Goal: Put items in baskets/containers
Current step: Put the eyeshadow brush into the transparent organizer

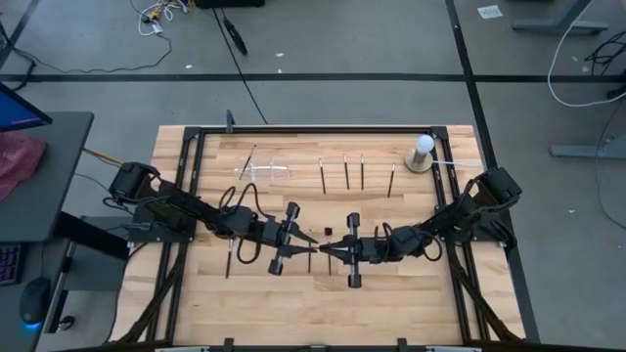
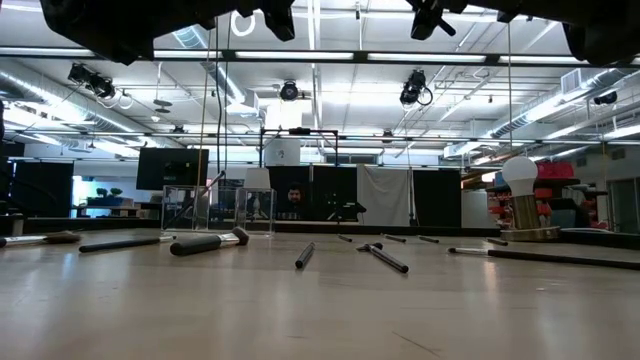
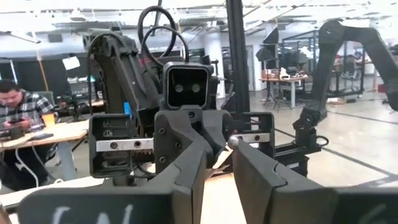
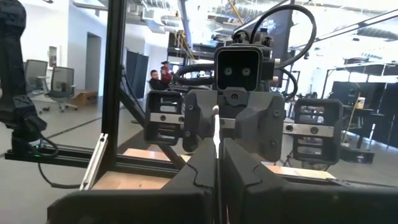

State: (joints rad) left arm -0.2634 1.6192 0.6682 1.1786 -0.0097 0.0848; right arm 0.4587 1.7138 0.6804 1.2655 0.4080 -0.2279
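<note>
"Where are your jaws?"

"At table centre, tip to tip. My right gripper (image 1: 329, 252) is pinched on a thin makeup brush (image 4: 216, 124). My left gripper (image 1: 303, 241) is narrow, and I cannot tell whether it grips."

"And the rest?"

"Loose dark-handled brushes (image 1: 345, 173) lie at twelve o'clock, with the small clear plastic holder (image 1: 264, 172) at eleven."

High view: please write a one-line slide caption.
Two dark grippers, left and right, meet mid-table; thin dark-handled brushes lie beyond them.
</note>
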